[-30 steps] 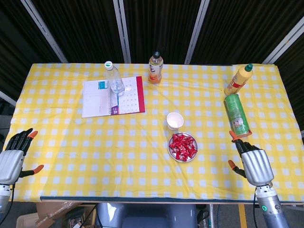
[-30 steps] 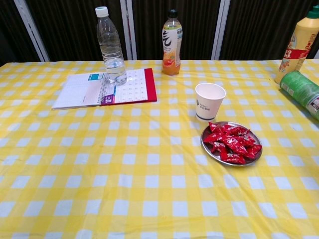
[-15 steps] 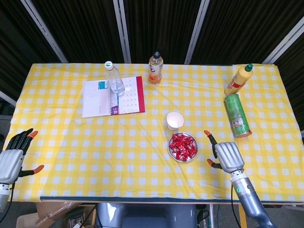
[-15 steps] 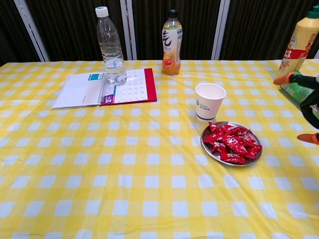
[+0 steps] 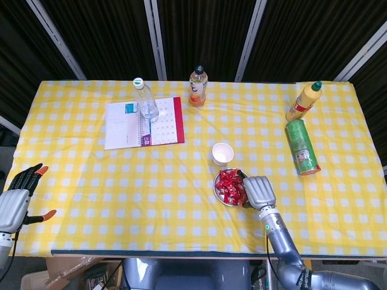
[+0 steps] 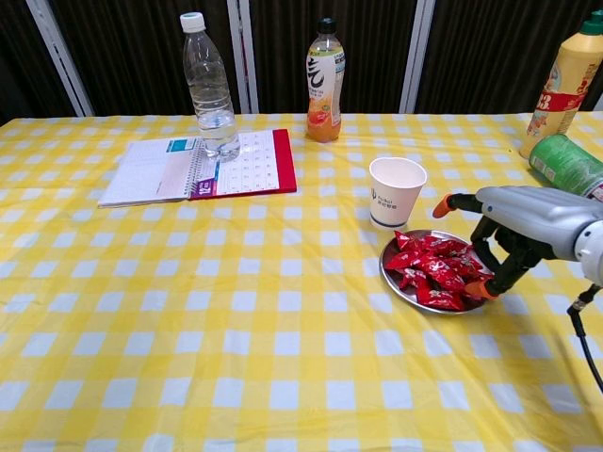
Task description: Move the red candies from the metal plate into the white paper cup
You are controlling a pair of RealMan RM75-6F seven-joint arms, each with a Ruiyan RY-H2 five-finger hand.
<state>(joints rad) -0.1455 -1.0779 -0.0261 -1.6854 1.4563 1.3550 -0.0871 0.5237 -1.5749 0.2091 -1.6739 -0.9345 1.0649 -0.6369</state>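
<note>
Red candies (image 6: pixel 435 271) lie under right robot hand (image 6: pixel 513 235) fingertips.

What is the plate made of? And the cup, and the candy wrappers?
The plate looks like metal: grey, with a shiny rim. The cup looks like paper: matte white with a small printed mark. The candies seem wrapped in glossy red plastic or foil, since they crinkle and catch the light; which of the two I can't tell.
</note>
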